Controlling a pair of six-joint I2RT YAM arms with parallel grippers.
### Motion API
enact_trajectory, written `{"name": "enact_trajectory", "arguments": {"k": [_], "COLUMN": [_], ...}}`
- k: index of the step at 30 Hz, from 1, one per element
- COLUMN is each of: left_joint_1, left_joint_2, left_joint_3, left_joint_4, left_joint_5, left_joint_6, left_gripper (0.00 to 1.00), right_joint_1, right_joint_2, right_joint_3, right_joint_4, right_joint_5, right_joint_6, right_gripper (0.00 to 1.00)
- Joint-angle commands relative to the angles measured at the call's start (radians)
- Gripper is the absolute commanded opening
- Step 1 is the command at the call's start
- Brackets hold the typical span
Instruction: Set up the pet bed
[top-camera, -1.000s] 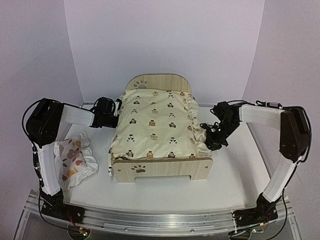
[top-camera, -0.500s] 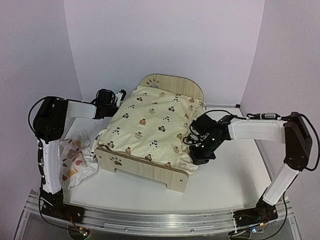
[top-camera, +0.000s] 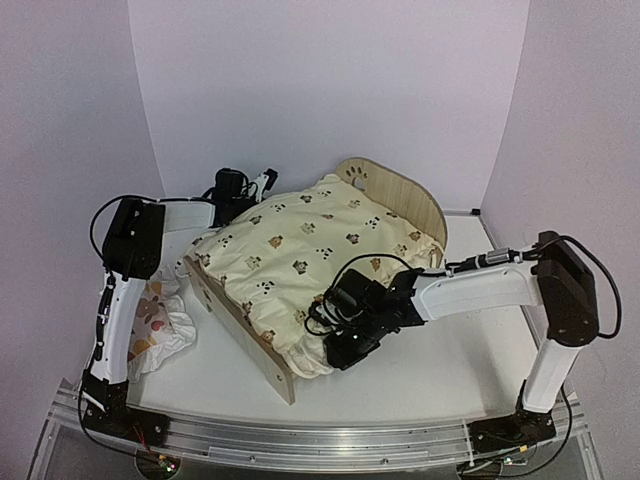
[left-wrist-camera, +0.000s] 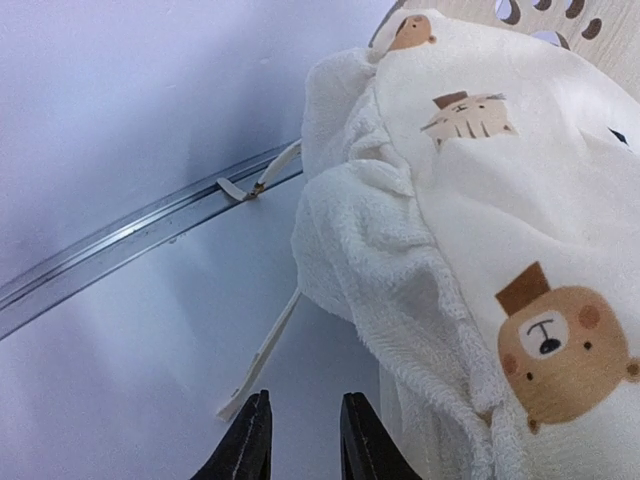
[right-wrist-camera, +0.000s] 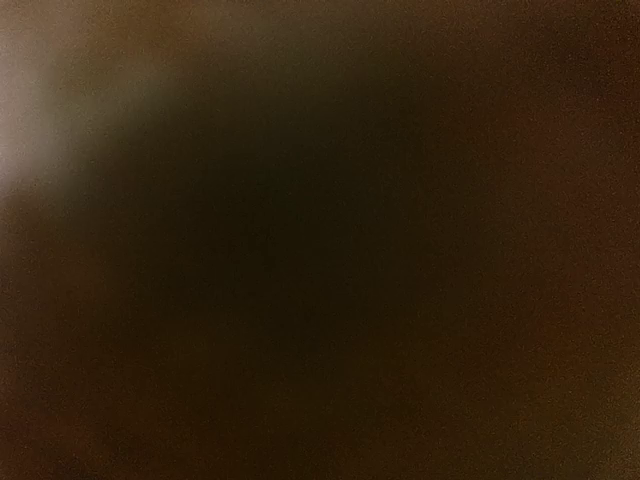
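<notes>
Roughly in the middle of the frame from above, the pet bed (top-camera: 400, 192) sat slantwise on the counter (top-camera: 450, 385), with its arched headboard at upper right and its footboard at lower left. A cream cushion (top-camera: 300, 250) printed with animals covered the whole top. The right claw (top-camera: 345, 345) was pushed into the cushion's ruffled lower edge with its tips together. Its own camera was black, so I could not tell whether it had pinched any fabric. The left claw (left-wrist-camera: 305, 440) hovered at the bed's upper-left corner, tips slightly apart and empty, just beside a loose tie (left-wrist-camera: 262, 355). A small pillow (top-camera: 150, 320) lay at the far left.

The wooden frame looked light and stiff, likely to slide and turn easily on the smooth counter. The cushion was soft and would shift if tugged, so the rigid headboard or footboard rim seemed the surer hold.
</notes>
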Motion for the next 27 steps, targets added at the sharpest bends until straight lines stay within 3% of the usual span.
{"name": "enact_trajectory", "arguments": {"k": [1,5,10,13,18,23,27], "left_joint_1": [-0.096,-0.095,-0.086,-0.084,-0.081,-0.080,-0.082], "left_joint_2": [0.087,0.094,-0.028,-0.106,-0.236,-0.354,-0.513], "left_joint_3": [0.123,0.175,0.085,0.023,-0.053,-0.105,-0.217], "left_joint_4": [-0.095,-0.118,-0.102,-0.083,-0.061,-0.077,-0.137], "left_joint_5": [0.170,0.109,-0.135,-0.289,-0.497,-0.608,-0.638], "left_joint_6": [-0.003,0.000,0.036,0.050,0.062,0.055,-0.009], "left_gripper": [0.28,0.33,0.46,0.50,0.72,0.87,0.90], "right_joint_1": [-0.024,-0.023,-0.023,-0.023,-0.023,-0.036,-0.128], "right_joint_2": [0.094,0.089,-0.095,-0.199,-0.314,-0.413,-0.442], "right_joint_3": [0.134,0.120,0.013,0.008,0.062,0.096,0.135], "right_joint_4": [0.200,0.171,0.065,-0.016,-0.151,-0.218,-0.220], "right_joint_5": [0.045,0.082,0.185,0.238,0.351,0.539,0.608], "right_joint_6": [-0.048,-0.066,-0.081,-0.114,-0.162,-0.202,-0.241], "right_gripper": [0.07,0.07,0.16,0.33,0.65,0.85,0.98]}}
